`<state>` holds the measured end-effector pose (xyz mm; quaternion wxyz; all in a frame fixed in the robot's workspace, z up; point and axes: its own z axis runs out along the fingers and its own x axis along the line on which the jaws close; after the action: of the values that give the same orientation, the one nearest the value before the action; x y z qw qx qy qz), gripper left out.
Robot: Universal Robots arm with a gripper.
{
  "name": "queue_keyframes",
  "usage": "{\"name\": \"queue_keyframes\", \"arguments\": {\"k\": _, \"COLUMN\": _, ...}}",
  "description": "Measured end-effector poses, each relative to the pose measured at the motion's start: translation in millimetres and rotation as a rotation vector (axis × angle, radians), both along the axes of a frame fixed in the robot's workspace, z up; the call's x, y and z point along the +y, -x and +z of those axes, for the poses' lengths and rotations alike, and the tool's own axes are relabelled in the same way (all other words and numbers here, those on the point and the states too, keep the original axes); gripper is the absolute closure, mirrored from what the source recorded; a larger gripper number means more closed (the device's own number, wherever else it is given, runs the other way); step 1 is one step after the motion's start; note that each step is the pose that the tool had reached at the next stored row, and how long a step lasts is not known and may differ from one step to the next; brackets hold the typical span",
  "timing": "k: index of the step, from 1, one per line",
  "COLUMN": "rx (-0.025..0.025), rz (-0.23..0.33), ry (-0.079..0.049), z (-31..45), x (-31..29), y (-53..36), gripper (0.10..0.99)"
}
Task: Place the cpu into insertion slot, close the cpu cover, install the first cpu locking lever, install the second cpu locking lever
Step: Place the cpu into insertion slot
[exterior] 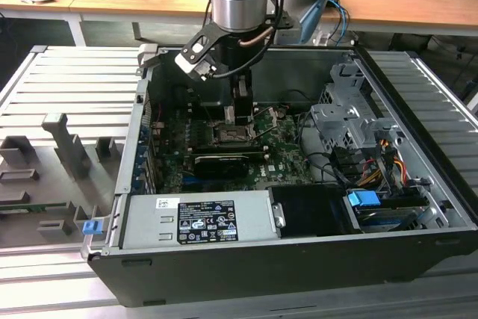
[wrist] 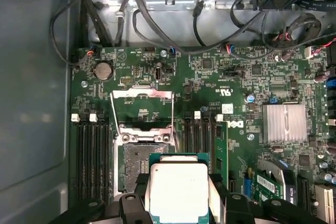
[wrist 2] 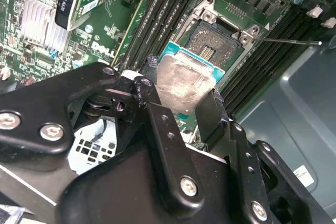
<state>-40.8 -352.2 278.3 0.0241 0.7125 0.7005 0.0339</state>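
The gripper (wrist 2: 181, 92) is clamped on the cpu (wrist 2: 181, 80), with 2 black fingers (wrist 2: 212, 106) pinching it on opposite edges. The chip is a flat square with a dull silver face, kinda smudgy and streaky in the second wrist view and pale with rounded corners in the first wrist view, and it has a teal-green rim around it. It's not seated. It hangs over one edge of the insertion slot (wrist: 132, 166), and the dark pin field is bare. The cpu cover (wrist: 142, 94) is flipped open beside the slot, a thin silver frame with the green board showing through its window. In the exterior view the gripper sits upper-middle of the frame, down inside the open PC case (exterior: 299, 259).
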Motion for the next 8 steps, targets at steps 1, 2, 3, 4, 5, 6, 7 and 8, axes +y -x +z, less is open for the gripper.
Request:
{"name": "queue_keyframes", "arguments": {"k": 1, "rx": 0.0001, "rz": 0.000, "ry": 0.000, "z": -0.2, "x": 0.0, "y": 0.0, "gripper": 0.553}}
{"name": "queue_keyframes", "arguments": {"k": 2, "rx": 0.0001, "rz": 0.000, "ry": 0.000, "z": -0.8, "x": 0.2, "y": 0.0, "gripper": 0.553}}
{"name": "queue_keyframes", "arguments": {"k": 3, "rx": 0.0003, "rz": 0.000, "ry": 0.000, "z": -1.2, "x": 0.2, "y": 0.1, "gripper": 0.553}}
{"name": "queue_keyframes", "arguments": {"k": 4, "rx": 0.0004, "rz": 0.000, "ry": 0.000, "z": -1.4, "x": 0.2, "y": 0.1, "gripper": 0.553}}
{"name": "queue_keyframes", "arguments": {"k": 5, "rx": 0.0006, "rz": 0.000, "ry": 0.000, "z": -2.0, "x": 0.3, "y": 0.1, "gripper": 0.553}}
{"name": "queue_keyframes", "arguments": {"k": 6, "rx": 0.0008, "rz": 0.000, "ry": 0.000, "z": -2.3, "x": 0.4, "y": 0.1, "gripper": 0.553}}
{"name": "queue_keyframes", "arguments": {"k": 7, "rx": 0.0009, "rz": 0.000, "ry": 0.000, "z": -2.8, "x": 0.4, "y": 0.2, "gripper": 0.553}}
{"name": "queue_keyframes", "arguments": {"k": 8, "rx": 0.0008, "rz": -0.001, "ry": 0.000, "z": -4.0, "x": 0.9, "y": 0.6, "gripper": 0.553}}
